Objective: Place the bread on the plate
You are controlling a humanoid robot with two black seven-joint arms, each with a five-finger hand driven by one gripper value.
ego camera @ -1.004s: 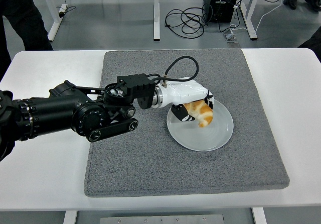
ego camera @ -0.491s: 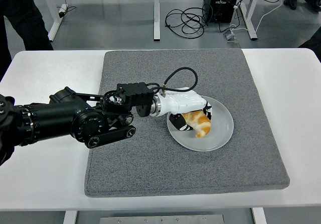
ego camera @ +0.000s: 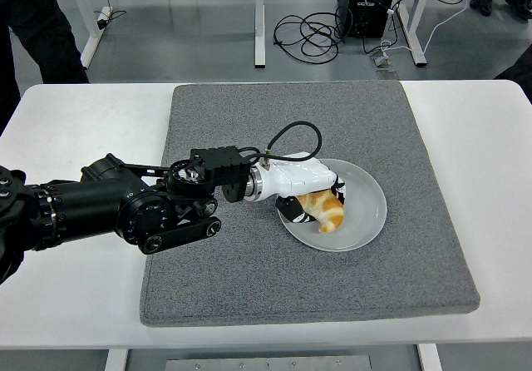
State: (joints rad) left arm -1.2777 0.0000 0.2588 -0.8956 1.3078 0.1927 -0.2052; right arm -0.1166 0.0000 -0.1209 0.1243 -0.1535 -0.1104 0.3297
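Grey mat (ego camera: 249, 288) under plate (ego camera: 366, 221), bread (ego camera: 322, 210).

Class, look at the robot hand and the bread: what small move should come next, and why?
Probably open the fingers. The left robot hand is closed on the bread, which appears to rest on the plate atop the grey mat.

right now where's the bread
In the head view the bread lies on the plate right of the mat's centre, under the left robot hand.
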